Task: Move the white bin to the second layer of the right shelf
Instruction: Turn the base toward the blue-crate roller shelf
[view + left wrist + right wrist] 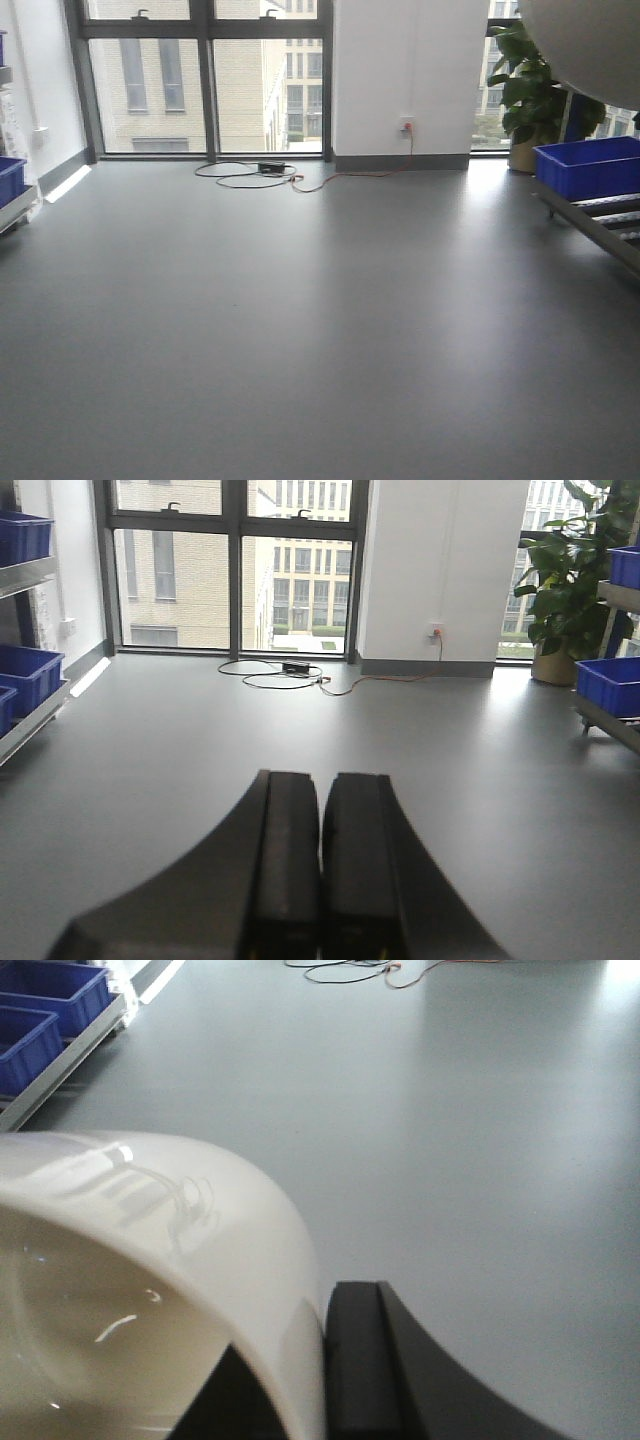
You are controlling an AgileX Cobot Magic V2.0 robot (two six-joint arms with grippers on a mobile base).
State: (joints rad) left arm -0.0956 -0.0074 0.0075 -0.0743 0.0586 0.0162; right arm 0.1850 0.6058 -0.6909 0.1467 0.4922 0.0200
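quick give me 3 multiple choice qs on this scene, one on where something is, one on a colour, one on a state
1. Where is the white bin? A on a table; B inside a cupboard; C gripped by the right hand.
2. What colour are the crates? A blue; B green; C red.
3. How is the left hand? A wide open; B shut and empty; C shut on a cup.

Answers:
1 C, the right wrist view shows the bin's wall pinched in that hand.
2 A, every crate in view is blue.
3 B, the left wrist view shows it closed tight with nothing in between.
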